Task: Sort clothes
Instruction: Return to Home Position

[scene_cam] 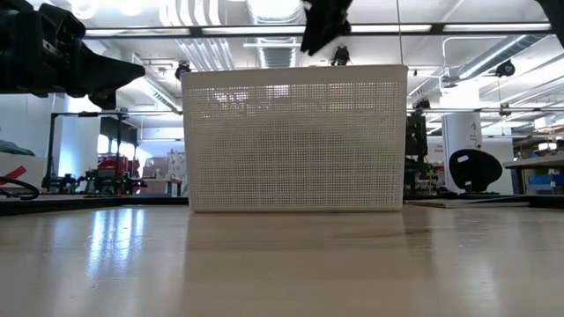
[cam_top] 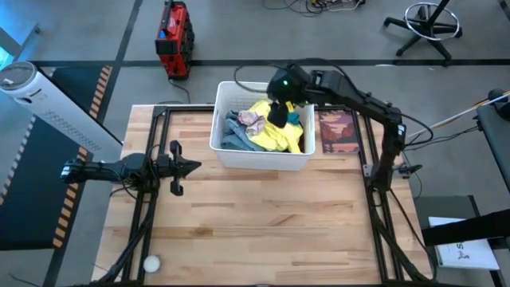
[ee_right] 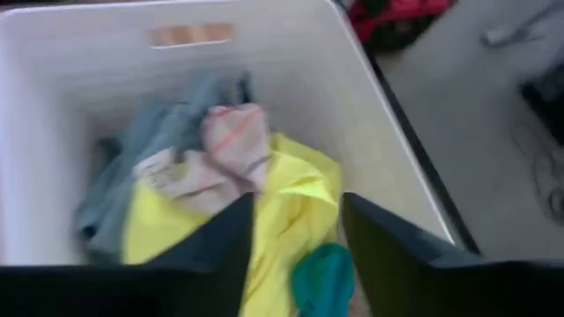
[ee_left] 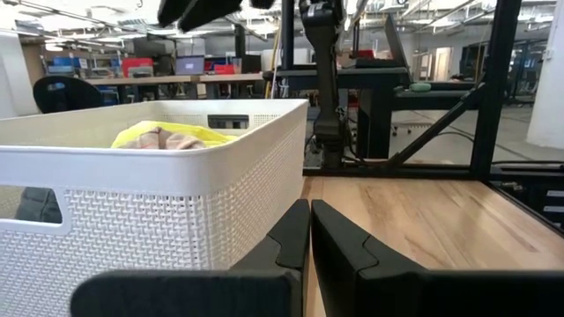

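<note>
A white perforated basket (cam_top: 225,147) stands at the table's far middle. In it lie a neon yellow garment (cam_top: 275,135), a light blue-grey denim piece (cam_top: 235,137), a pale patterned piece (cam_top: 253,119) and a teal piece (cam_top: 295,116). They also show in the right wrist view: yellow (ee_right: 291,189), denim (ee_right: 167,123), pale patterned (ee_right: 225,145), teal (ee_right: 322,277). My right gripper (ee_right: 295,242) is open and hovers over the basket's right part (cam_top: 279,105), above the yellow and teal pieces. My left gripper (ee_left: 309,233) is shut and empty, left of the basket (cam_top: 191,166).
A flat thing with a reddish picture on it lies on the table right of the basket. A small white ball (cam_top: 151,263) sits near the table's near left corner. Bare wood stretches in front of the basket (cam_top: 263,223).
</note>
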Controlling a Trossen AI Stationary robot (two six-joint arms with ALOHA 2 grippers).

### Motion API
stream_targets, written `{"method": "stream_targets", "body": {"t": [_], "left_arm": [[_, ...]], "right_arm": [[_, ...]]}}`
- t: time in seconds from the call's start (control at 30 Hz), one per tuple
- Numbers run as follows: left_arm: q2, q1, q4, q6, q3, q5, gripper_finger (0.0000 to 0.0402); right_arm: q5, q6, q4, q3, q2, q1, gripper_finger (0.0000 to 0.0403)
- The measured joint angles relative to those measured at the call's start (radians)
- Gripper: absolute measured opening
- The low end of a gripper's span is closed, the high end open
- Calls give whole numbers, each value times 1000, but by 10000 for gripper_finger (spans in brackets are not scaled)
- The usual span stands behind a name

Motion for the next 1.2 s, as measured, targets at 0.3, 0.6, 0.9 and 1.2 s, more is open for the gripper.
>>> {"method": "stream_targets", "body": {"t": [0.3, 0.6, 0.9, 1.2], "left_arm": [[-2, 0, -1, 8, 0, 0, 1], [-21, 0, -2, 17, 1, 0, 1], [-21, 0, -26, 16, 1, -1, 1], [-21, 0, -63, -18, 1, -8, 1]], "right_arm": [[22, -81, -15, -30, -80, 180, 11], [93, -131, 238, -303, -290, 355, 0], [93, -129, 608, -818, -607, 410, 0], [78, -82, 964, -1305, -968, 431, 0]]}}
